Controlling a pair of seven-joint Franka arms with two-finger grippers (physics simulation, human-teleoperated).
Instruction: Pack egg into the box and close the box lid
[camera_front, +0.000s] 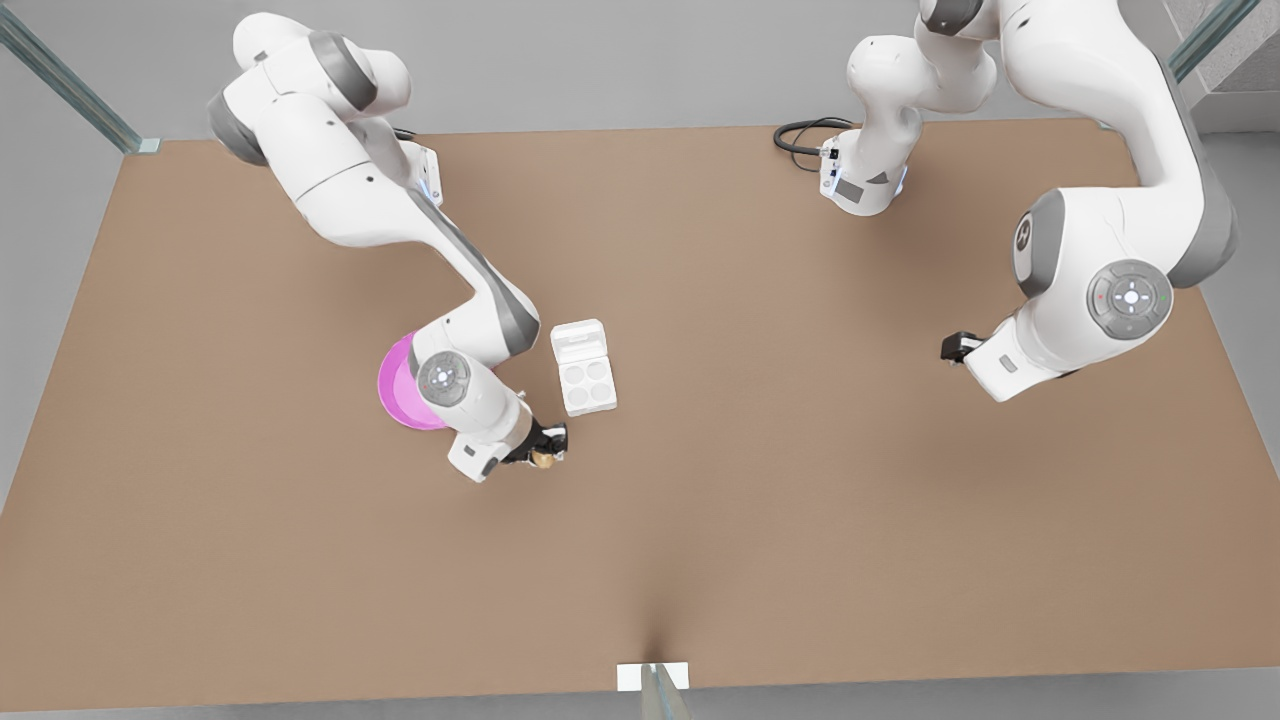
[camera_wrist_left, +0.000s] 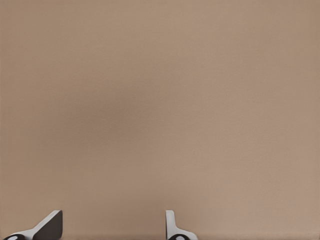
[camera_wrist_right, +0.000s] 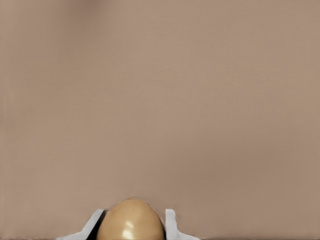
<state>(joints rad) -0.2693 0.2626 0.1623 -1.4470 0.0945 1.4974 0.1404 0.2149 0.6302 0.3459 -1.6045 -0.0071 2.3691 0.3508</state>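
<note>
Holding the egg (camera_wrist_right: 131, 220) between its two fingers, the right gripper (camera_front: 545, 452) hangs over bare table (camera_front: 700, 520) near the middle of the scene; in the right wrist view the tan egg sits snug between the pale fingertips (camera_wrist_right: 171, 225) with only brown tabletop beyond it. Just behind that gripper, toward the back of the table, lies the box (camera_front: 585, 368), a small white carton with four round cups, all of them looking empty. Its lid (camera_front: 577, 338) is folded open and lies flat on the far side of the tray. To the front view's left of the box, partly under the right arm, a round pink plate (camera_front: 400, 385) rests on the table. Much farther off, at the front view's right, the left gripper (camera_front: 957, 346) waits above empty tabletop, well apart from everything; in the left wrist view its fingers (camera_wrist_left: 50, 226) stand spread with nothing between them. Judging from this, the step in hand is carrying the egg to a cup. Doing it well likely means keeping the grip steady but gentle, travelling the short way back toward the tray, and centring the egg over one cup, probably one of the two nearest, before lowering. Letting go only once the egg is seated in the cup should stop it rolling across the tray or off onto the table. The lid stays to be swung over afterwards.
</note>
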